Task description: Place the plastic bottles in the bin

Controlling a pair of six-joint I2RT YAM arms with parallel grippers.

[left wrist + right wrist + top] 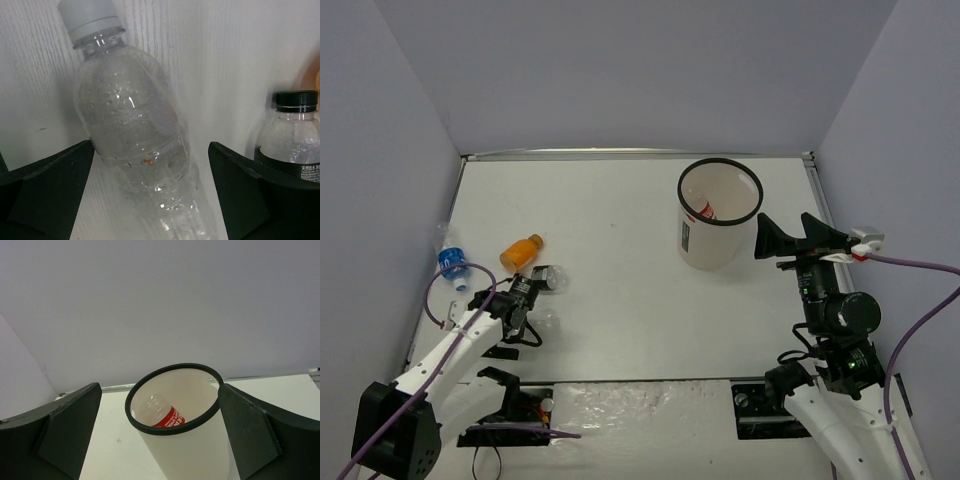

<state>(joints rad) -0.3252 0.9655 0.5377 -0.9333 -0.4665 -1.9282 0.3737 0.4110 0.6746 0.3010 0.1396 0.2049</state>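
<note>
Red-labelled plastic bottle (162, 415) already in bin (185, 455), just ahead of right hand (160, 440), spread wide, empty. Four remaining on worktop (620, 200): clear plain bottle (135, 130) between fingers of left hand (150, 190), wide apart, not gripped; black-labelled bottle (292, 145) beside; orange bottle (521, 252), blue-labelled bottle (452, 262) beyond.

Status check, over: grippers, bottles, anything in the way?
Left gripper open around plain bottle. Right gripper open, facing bin. Red-label bottle in bin. Black-label bottle close beside left gripper.
</note>
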